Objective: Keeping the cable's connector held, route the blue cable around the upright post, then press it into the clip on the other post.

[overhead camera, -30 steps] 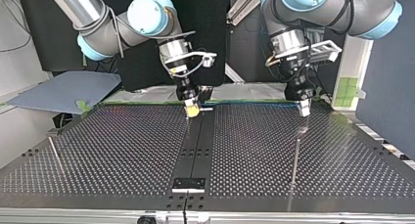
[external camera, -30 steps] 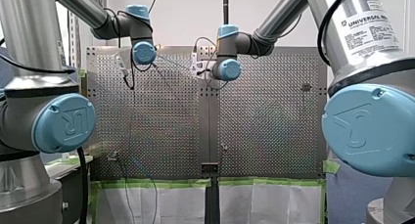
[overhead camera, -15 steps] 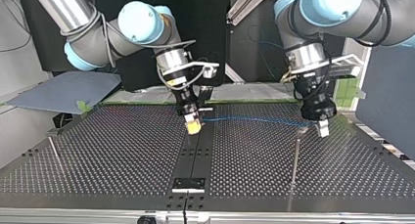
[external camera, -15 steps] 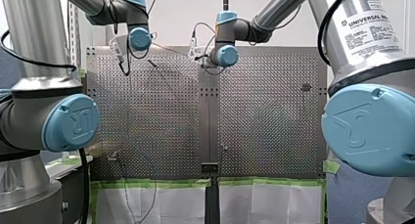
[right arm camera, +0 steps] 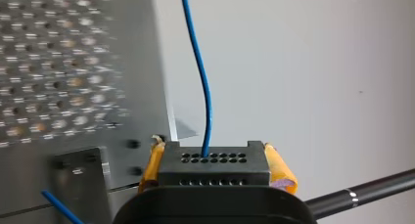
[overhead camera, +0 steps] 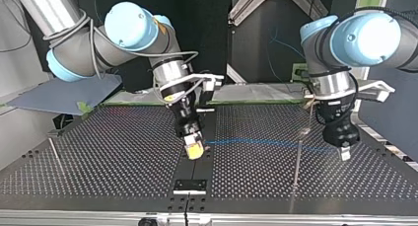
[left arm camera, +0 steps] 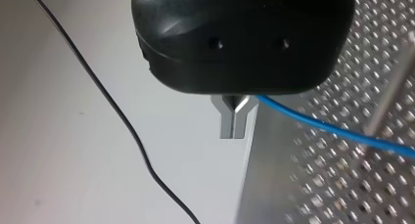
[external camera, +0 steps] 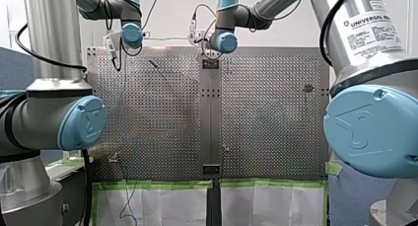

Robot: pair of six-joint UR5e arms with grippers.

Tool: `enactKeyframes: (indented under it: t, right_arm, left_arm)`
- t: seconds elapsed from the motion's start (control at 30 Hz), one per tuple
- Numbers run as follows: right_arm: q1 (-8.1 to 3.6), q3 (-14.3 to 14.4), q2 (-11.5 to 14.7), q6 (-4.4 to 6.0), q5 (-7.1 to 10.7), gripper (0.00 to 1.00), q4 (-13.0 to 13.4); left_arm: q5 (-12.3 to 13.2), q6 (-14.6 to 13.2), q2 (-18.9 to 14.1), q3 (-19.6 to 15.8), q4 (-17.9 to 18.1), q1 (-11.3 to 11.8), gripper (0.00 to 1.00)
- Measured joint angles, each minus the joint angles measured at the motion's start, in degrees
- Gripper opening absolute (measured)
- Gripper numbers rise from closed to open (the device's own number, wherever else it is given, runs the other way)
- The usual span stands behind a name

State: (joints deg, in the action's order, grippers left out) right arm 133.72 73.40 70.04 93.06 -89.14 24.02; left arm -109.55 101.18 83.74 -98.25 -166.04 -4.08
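The black connector point(right arm camera: 214, 163) sits between the yellow pads of my right gripper point(overhead camera: 195, 151), which is shut on it over the table's middle seam. From the connector the blue cable point(overhead camera: 261, 142) runs level across the top view to my left gripper point(overhead camera: 345, 155). In the left wrist view the metal fingers point(left arm camera: 234, 120) are pressed together with the blue cable point(left arm camera: 333, 131) leaving beside them. A thin upright post point(overhead camera: 297, 159) stands just under the cable, at the near side of my left gripper. A second post point(overhead camera: 55, 154) stands at the top view's far left.
A black plate point(overhead camera: 190, 186) lies on the table's seam near the top view's front edge. A grey board point(overhead camera: 64, 90) rests beyond the table behind my right arm. A thin black wire point(left arm camera: 112, 101) hangs beside my left gripper. Green tape point(external camera: 157, 185) lines the front view's near edge.
Both grippers have moved toward the top view's near edge. My left gripper has also gone further to that view's right, past the post. The blue cable now shows stretched between them.
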Motion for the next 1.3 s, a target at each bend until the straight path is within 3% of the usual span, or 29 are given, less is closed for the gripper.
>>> enactKeyframes:
  t: [0.23,0.33,0.7,1.3]
  right_arm:
    - [-0.5,-2.5,-1.2,0.03,0.08,0.0,-0.2]
    - [-0.62,-3.4,-2.2,0.04,0.1,0.0,-0.2]
    - [-0.71,-5.8,-6.0,0.04,0.17,0.0,-0.1]
    - [-1.3,-6.3,-11.3,-0.34,-0.24,0.0,0.8]
  left_arm:
    - [3.9,0.4,3.4,3.2,-1.3,3.9,0.0]
    - [5.0,0.5,4.7,4.2,-1.4,4.6,0.0]
    - [7.3,1.5,8.4,6.0,-1.4,5.7,0.0]
    - [12.7,2.8,15.6,6.1,-1.0,6.6,0.0]
